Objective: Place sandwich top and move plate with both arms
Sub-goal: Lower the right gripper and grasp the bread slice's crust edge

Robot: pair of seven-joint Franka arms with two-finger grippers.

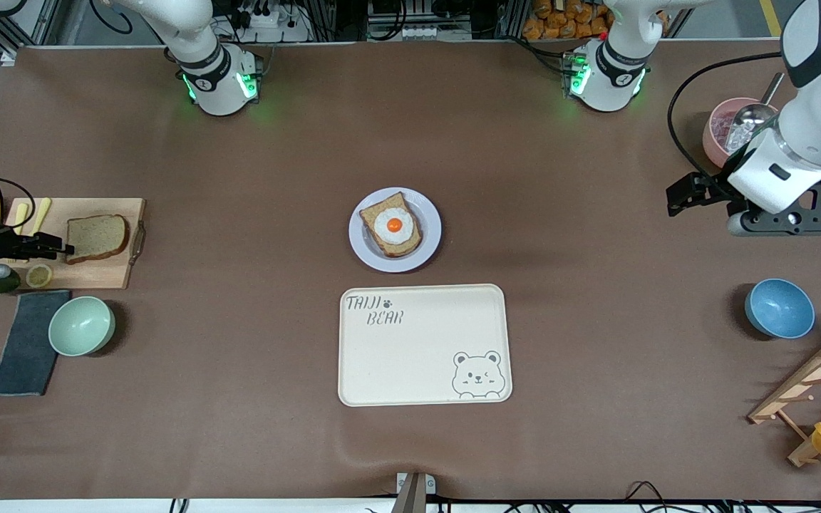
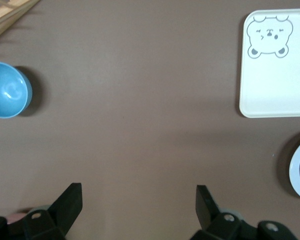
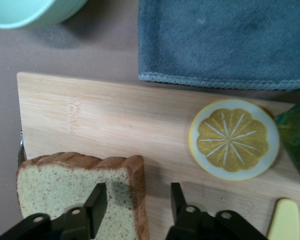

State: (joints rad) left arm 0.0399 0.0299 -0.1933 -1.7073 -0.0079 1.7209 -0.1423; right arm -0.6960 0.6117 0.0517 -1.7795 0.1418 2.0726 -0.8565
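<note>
While the left gripper (image 2: 139, 210) waits spread wide over bare table near the blue bowl (image 1: 779, 308), the right gripper (image 3: 138, 202) sits low over the cutting board (image 1: 115, 267), its fingers (image 3: 98, 200) straddling the crust edge of the sandwich top (image 1: 96, 238) without yet clamping it. The plate (image 1: 425, 249), bearing the egg-topped slice (image 1: 391, 226), lies mid-table, just farther from the front camera than the bear tray (image 1: 410, 363).
</note>
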